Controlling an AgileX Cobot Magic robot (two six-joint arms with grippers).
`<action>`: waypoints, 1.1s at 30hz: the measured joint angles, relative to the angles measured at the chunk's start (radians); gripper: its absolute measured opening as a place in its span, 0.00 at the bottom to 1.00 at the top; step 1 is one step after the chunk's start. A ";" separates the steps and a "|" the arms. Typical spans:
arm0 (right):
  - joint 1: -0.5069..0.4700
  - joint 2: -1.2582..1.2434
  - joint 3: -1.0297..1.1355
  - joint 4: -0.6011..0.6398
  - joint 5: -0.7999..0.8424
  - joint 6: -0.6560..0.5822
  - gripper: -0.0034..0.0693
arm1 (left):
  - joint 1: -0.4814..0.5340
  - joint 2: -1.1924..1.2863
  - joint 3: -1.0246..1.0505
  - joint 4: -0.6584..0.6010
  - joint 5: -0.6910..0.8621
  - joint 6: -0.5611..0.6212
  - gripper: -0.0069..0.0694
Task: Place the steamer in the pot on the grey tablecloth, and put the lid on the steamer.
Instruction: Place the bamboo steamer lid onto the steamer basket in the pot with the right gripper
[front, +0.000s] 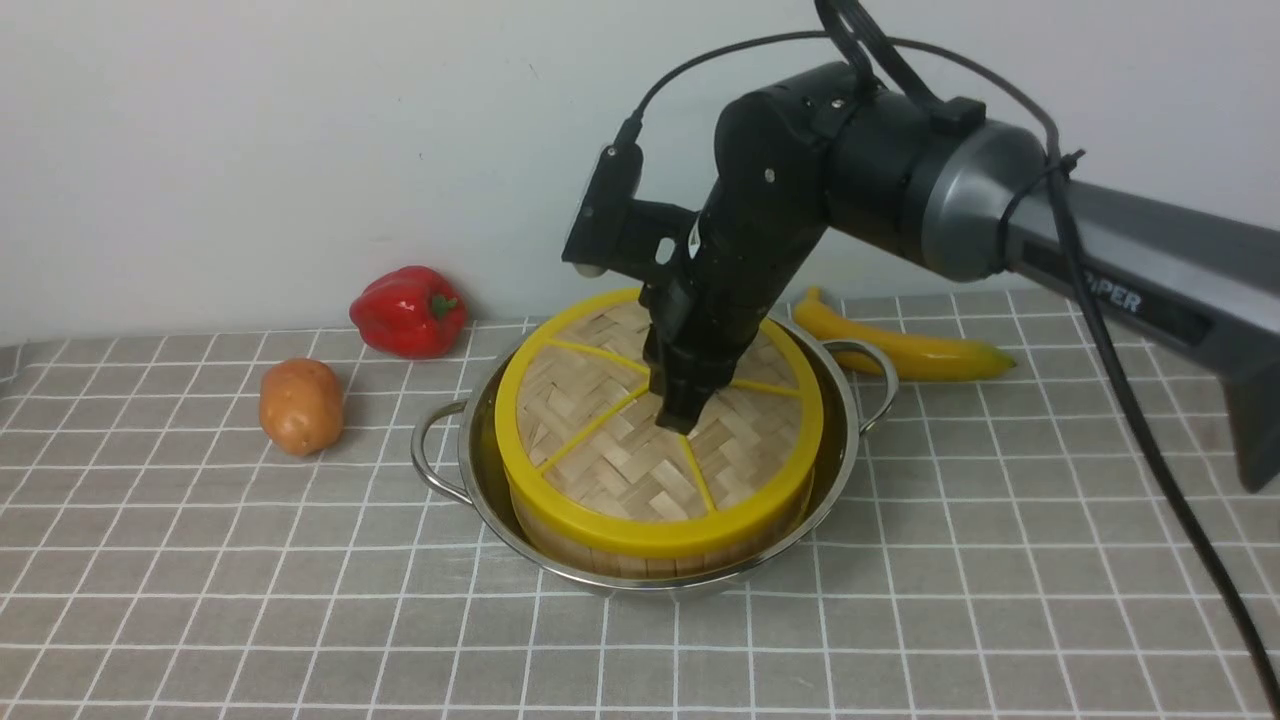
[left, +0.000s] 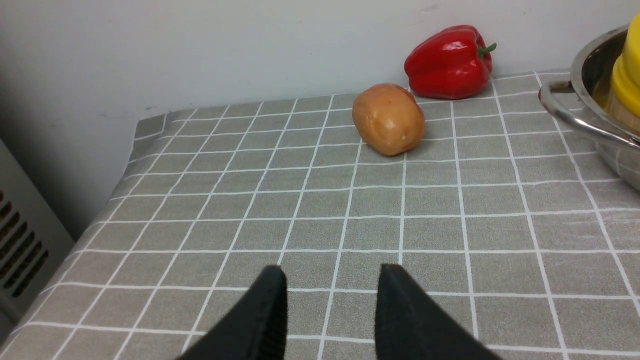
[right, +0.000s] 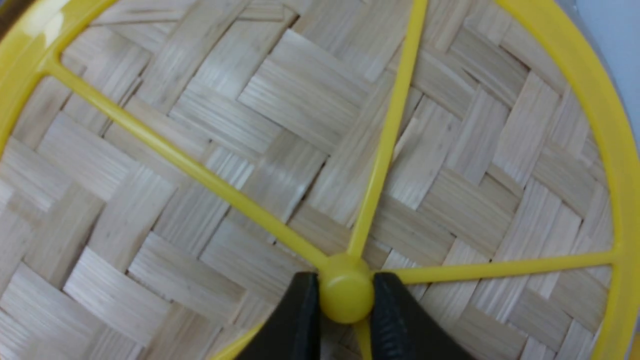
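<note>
**Right gripper (front: 683, 420) clamped on the lid's hub**

Its two black fingers close on the small yellow hub (right: 346, 292) at the middle of the lid (front: 600, 450), one on each side and both touching it, as the right wrist view shows. The right arm (front: 1000, 200) reaches in from the right and points this gripper down at a slant. The left gripper (left: 330, 280) is out of the front view. In its own view its fingers stand apart, with nothing between them, low over the cloth (left: 200, 200).

The cloth covers the table from the near edge to the wall (front: 300, 120). The pot (front: 470, 470) stands on it near the middle. The steamer (front: 560, 550) sits inside the pot, and a band of its bamboo side shows beneath the lid's yellow rim. The lid lies on top of the steamer and hides what is inside.

Left of the pot, a potato (front: 300, 405) lies on the cloth. Farther back, close to the wall, sits a red pepper (front: 410, 310). On the far right, a banana (front: 905, 350) lies just beyond the pot.
</note>
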 joint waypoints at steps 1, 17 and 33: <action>0.000 0.000 0.000 0.000 0.000 -0.003 0.25 | 0.000 0.000 0.000 0.000 0.000 0.000 0.41; 0.000 0.000 0.000 -0.016 -0.047 -0.037 0.25 | 0.000 0.000 0.000 0.000 0.000 0.000 0.41; 0.000 0.001 -0.085 -0.017 0.006 -0.024 0.25 | 0.000 0.000 0.000 0.000 0.000 0.000 0.41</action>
